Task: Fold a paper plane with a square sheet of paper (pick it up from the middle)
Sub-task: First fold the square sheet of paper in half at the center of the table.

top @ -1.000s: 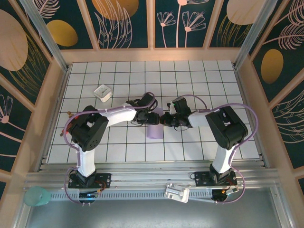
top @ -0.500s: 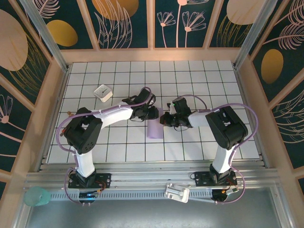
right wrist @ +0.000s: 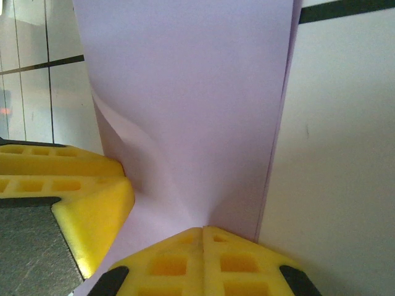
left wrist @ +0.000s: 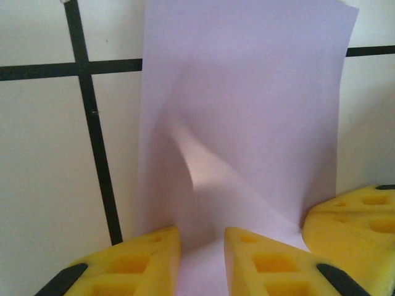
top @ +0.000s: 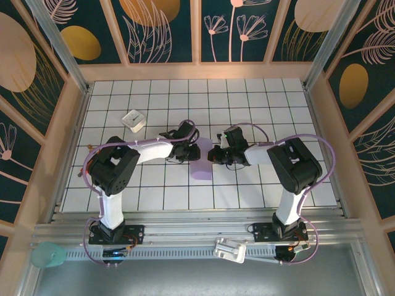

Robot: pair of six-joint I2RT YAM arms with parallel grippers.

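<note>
Paper sheet (top: 201, 169) pinched from the right side at the middle of the tiled table (top: 247, 98).
Its near part lies flat; the left gripper (left wrist: 202, 237) is partly open over the paper, the right gripper (right wrist: 203, 230) is pressed closed on its edge, and a white block (top: 133, 119) sits beyond, far left.

Camera layout
One is looking down from behind; both wrist cameras are closely facing the lavender paper (left wrist: 247, 92).
</note>
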